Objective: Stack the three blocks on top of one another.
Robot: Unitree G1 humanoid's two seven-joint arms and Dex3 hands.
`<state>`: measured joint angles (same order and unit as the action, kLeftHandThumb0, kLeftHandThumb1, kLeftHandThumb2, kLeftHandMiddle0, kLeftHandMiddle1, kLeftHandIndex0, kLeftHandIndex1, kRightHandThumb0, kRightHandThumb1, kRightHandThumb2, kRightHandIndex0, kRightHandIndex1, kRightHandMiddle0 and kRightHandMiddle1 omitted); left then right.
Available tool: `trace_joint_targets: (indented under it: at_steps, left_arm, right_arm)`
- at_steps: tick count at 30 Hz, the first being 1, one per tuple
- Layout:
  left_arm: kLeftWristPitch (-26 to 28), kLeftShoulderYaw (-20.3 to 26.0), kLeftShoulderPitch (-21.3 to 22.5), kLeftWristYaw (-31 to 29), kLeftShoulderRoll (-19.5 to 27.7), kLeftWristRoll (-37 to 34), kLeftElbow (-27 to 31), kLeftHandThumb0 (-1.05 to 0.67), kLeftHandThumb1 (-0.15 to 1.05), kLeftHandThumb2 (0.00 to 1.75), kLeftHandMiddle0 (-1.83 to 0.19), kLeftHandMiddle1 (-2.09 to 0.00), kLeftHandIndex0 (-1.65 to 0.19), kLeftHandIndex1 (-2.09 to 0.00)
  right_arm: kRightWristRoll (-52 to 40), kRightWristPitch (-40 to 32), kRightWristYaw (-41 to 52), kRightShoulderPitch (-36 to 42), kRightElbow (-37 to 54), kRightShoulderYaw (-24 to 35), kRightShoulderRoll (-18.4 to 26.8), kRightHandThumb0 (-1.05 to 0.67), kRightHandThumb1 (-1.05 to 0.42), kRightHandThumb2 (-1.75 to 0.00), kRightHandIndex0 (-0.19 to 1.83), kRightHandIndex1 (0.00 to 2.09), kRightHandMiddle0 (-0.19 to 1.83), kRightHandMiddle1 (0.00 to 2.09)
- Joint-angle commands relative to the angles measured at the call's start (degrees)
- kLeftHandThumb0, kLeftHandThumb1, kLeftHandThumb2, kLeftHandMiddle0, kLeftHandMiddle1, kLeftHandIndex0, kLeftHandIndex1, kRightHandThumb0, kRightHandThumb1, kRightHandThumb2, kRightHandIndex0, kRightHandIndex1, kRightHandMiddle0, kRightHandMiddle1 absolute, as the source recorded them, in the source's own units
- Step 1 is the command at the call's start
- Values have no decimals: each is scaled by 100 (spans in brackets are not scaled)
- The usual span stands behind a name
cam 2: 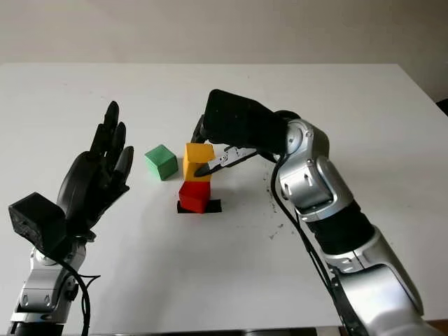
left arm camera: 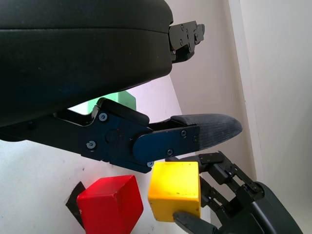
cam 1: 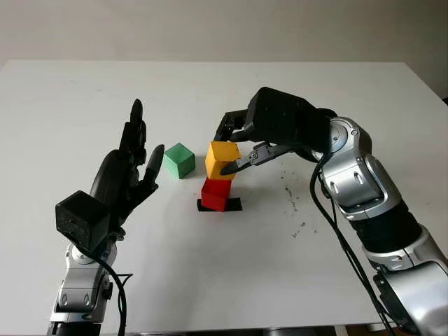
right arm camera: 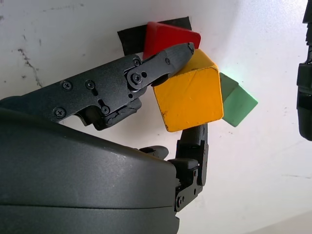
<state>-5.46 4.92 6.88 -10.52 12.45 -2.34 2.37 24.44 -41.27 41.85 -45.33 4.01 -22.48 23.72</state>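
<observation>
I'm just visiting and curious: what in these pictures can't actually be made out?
- Whether the yellow block already sits on the red block: the right hand is closed on it and the eye views don't settle whether the two blocks touch.
- The black mark under the red block: mostly covered by that block.
- The green block in the left wrist view: mostly behind the open left hand.

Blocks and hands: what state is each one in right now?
yellow block: gripped by the right hand, over the red block; contact between the two cannot be told.
red block: sitting on the black tape mark, not held.
green block: loose on the table, beside the other two, not stacked.
right hand: fingers closed on the yellow block.
left hand: open, raised beside the green block, holding nothing.
</observation>
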Motion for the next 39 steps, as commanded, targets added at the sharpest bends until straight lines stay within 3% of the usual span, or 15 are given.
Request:
trace_joint_targets:
  at_steps: [1,14,23,39]
  left_arm:
    - [-55,-37,62,0,-3,30,-22,-77,105,59,19,0,19,0]
    - [-62,0,37,51,-61,-47,-19,-77,105,56,19,0,19,0]
    - [-104,-13,28,81,-71,-17,-47,-78,105,56,19,0,19,0]
    - [-162,-1,-5,71,-79,-67,-94,-78,105,54,19,-2,19,-1]
  right_arm:
    - [17,-60,-36,6,176,-14,20,-45,-99,-5,32,4,28,169]
    - [323,159,0,91,292,-361,155,-45,-98,-5,30,3,30,154]
    - [253,-240,209,105,402,-439,95,-43,-98,-5,26,3,30,152]
    - [232,11,43,171,294,-472,127,-45,-99,-5,30,5,32,151]
